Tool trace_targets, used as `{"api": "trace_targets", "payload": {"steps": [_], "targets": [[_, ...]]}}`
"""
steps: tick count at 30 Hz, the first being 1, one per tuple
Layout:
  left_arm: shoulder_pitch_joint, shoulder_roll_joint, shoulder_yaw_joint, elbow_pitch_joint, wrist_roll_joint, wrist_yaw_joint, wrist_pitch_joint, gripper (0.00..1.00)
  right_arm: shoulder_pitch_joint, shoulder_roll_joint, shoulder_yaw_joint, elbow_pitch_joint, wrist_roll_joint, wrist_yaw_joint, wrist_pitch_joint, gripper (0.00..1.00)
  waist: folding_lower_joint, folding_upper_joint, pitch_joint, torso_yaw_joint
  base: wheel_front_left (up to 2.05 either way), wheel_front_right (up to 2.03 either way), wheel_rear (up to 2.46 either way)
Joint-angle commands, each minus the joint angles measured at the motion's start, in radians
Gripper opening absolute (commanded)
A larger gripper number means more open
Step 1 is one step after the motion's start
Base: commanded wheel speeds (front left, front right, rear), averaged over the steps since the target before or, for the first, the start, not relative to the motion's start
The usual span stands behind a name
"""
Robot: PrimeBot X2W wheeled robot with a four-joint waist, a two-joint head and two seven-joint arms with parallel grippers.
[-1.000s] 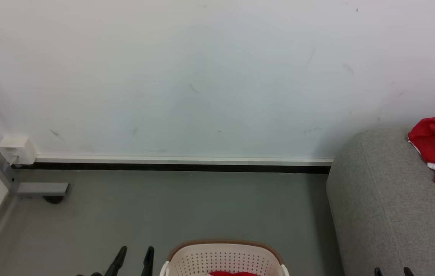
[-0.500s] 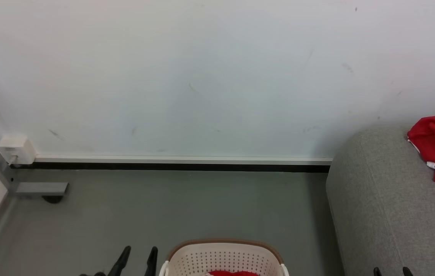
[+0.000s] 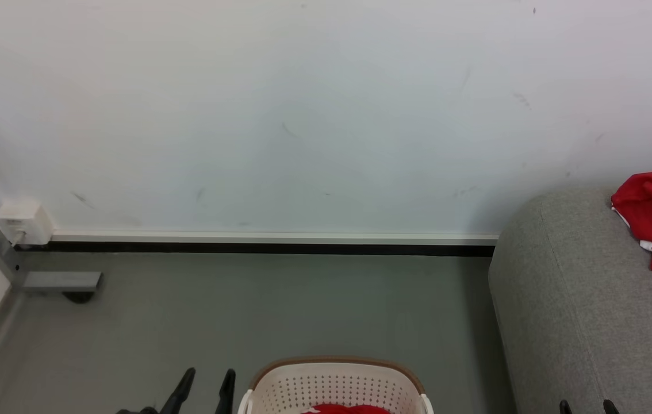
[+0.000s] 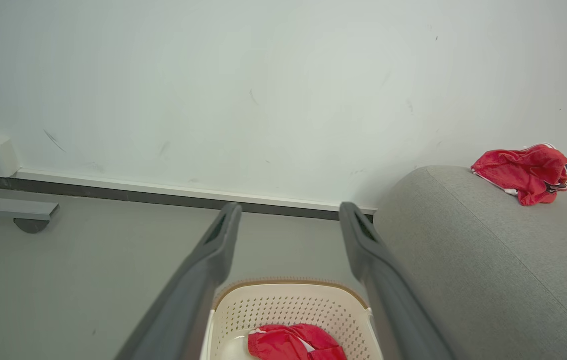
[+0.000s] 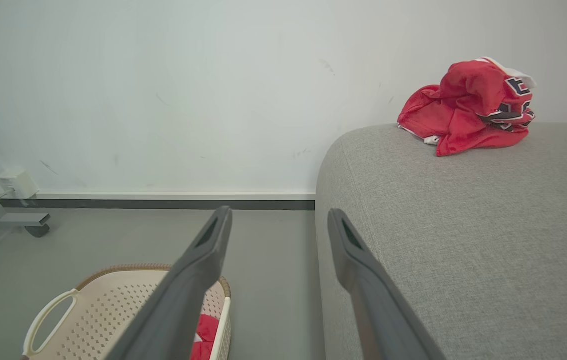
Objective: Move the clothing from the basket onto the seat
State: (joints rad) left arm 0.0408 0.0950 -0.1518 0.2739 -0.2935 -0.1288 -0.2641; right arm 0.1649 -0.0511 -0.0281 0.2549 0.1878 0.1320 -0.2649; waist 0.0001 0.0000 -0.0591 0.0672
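One red jersey (image 4: 293,346) lies crumpled on the bottom of the basket (image 4: 288,302), which stands on the floor (image 4: 88,280) just beside the end of the seat (image 5: 463,225). The other jersey (image 5: 468,107) is already on the seat, near the wall (image 5: 163,75). So I judge the step in hand is to fetch the jersey from the basket.

To do it well, I think I must lower the left gripper (image 4: 289,212) inside the rim without touching the basket's side. Then I pinch a high fold of the cloth, so that the basket does not rise with it.

Both grippers are open wide and hold nothing. The left gripper hangs above the basket, a little to its left and well apart from the jersey. In its wrist view the jersey shows low between the fingers. The right gripper (image 5: 278,215) is near the end of the seat.
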Motion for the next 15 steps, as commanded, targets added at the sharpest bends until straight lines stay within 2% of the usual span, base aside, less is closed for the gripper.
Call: {"api": "trace_targets", "payload": {"steps": [1,15], "targets": [[-0.008,0.008,0.000,0.001,-0.010,-0.003,0.000,1.00,-0.007,0.001,0.000,0.000,0.010,-0.003,0.001,1.00,-0.0001,0.0000,0.001,0.000,0.00,0.00,0.00],[-0.007,0.009,-0.001,-0.003,-0.012,-0.003,0.000,1.00,-0.013,0.001,0.003,-0.008,0.004,-0.003,0.001,1.00,-0.0001,0.0000,0.009,-0.014,0.00,0.00,0.00]]}}
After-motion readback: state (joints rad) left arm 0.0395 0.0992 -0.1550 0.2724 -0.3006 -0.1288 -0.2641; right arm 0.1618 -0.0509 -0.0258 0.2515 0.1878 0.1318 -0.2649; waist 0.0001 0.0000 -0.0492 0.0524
